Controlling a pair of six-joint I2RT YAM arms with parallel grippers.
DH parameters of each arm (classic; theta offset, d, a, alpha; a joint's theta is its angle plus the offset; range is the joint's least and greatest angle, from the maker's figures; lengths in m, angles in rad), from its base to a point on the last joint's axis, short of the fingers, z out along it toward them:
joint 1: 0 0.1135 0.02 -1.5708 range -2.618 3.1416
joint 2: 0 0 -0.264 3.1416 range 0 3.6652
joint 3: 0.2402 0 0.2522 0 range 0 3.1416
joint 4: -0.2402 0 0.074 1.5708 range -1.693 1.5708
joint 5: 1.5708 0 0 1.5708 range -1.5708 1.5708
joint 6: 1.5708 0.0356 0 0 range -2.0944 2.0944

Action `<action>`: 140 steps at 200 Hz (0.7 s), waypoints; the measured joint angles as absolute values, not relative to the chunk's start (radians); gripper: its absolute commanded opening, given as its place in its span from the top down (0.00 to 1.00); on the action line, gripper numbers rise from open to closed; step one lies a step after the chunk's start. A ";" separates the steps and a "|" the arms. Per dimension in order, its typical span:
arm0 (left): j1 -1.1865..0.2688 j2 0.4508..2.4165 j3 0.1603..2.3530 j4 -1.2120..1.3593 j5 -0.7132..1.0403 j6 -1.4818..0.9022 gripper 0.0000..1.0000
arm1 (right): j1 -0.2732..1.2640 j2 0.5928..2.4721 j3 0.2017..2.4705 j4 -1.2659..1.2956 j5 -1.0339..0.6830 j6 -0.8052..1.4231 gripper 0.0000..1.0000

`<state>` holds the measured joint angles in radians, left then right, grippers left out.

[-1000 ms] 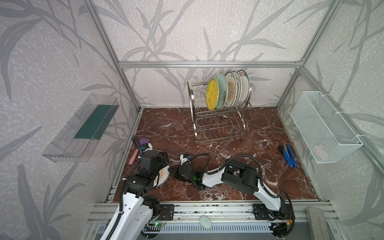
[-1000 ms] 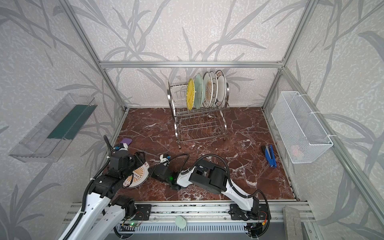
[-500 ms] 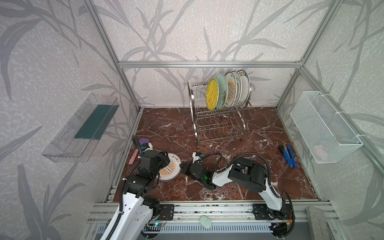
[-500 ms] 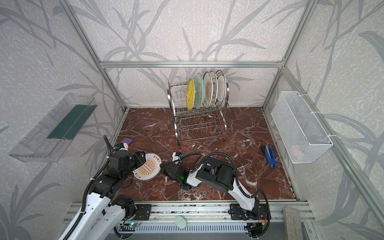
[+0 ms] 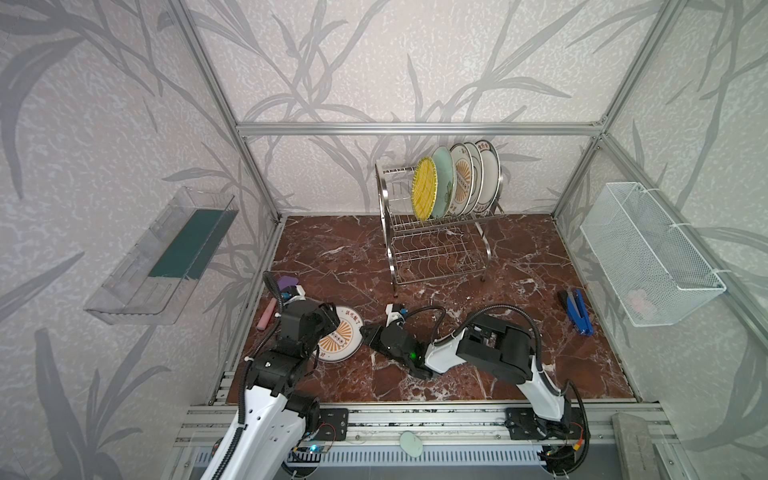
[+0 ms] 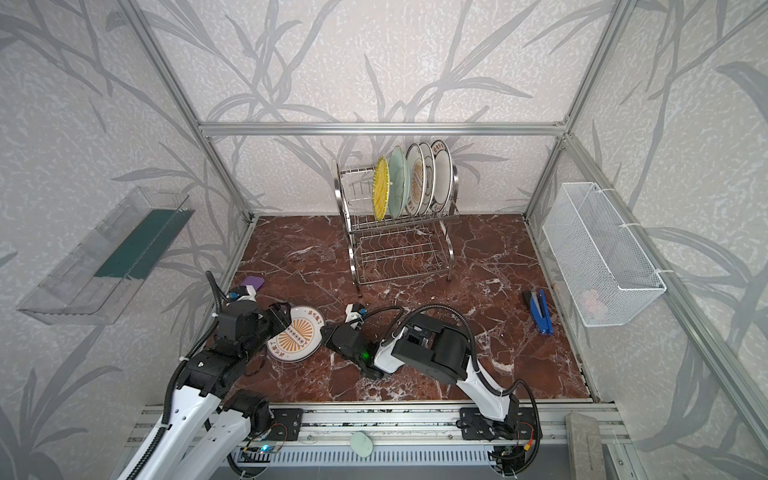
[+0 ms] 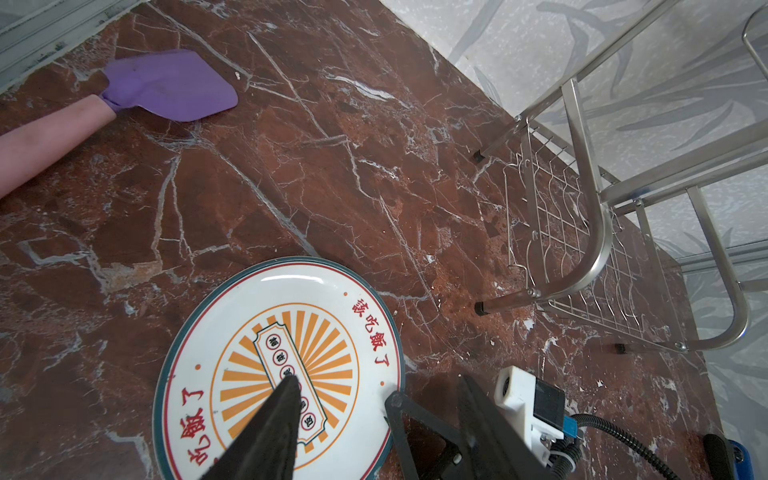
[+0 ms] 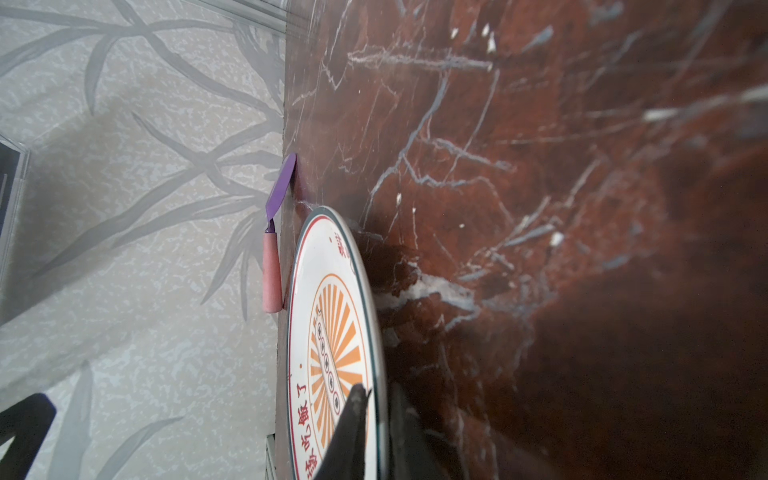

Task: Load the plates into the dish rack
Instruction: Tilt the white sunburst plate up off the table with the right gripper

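One white plate with an orange sunburst (image 5: 338,338) (image 6: 295,338) lies flat on the marble floor at the front left. My right gripper (image 5: 364,332) (image 8: 377,390) reaches across from the right, its jaws slightly open on either side of that plate's (image 8: 328,311) right rim. My left gripper (image 5: 332,321) (image 7: 380,382) hangs part open well above the plate (image 7: 249,332), one finger above the sunburst and the other past the rim. The dish rack (image 5: 388,249) (image 6: 353,249) (image 7: 590,232) stands at the back. Several plates stand upright in its upper shelf, the yellow one (image 5: 424,189) (image 6: 380,189) leftmost.
A purple spatula with a pink handle (image 5: 286,284) (image 7: 166,83) (image 8: 280,183) lies by the left wall near my left arm. A blue tool (image 5: 575,307) (image 6: 540,309) lies at the right. A white mesh basket (image 5: 648,257) and a clear tray (image 5: 166,253) hang on the side walls.
The plate has slid to the right as my right arm drew back with it. My left arm has stayed put.
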<state>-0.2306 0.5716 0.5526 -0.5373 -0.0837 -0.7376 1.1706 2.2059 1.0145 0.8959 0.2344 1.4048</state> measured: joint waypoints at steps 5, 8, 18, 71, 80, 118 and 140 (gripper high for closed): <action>-0.231 0.572 0.553 -0.537 -0.084 -0.738 0.41 | 1.171 2.206 1.016 0.895 0.234 1.405 0.83; -0.231 0.571 0.553 -0.537 -0.084 -0.738 0.41 | 1.171 2.206 1.017 0.894 0.234 1.405 0.83; -0.231 0.570 0.553 -0.537 -0.084 -0.738 0.41 | 1.170 2.207 1.020 0.891 0.231 1.405 0.83; -0.231 0.566 0.553 -0.537 -0.084 -0.737 0.41 | 1.166 2.233 1.060 0.889 0.216 1.415 0.83; -0.231 0.566 0.553 -0.537 -0.084 -0.737 0.41 | 1.166 2.237 1.066 0.889 0.212 1.418 0.83; -0.231 0.566 0.553 -0.537 -0.084 -0.737 0.41 | 1.164 2.246 1.081 0.888 0.204 1.425 0.82; -0.231 0.566 0.553 -0.537 -0.084 -0.736 0.41 | 1.163 2.247 1.104 0.842 0.187 1.418 0.82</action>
<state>-0.2306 0.5663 0.5526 -0.5373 -0.0841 -0.7364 1.1629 2.2471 1.1042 0.8417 0.1871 1.4181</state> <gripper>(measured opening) 0.585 0.178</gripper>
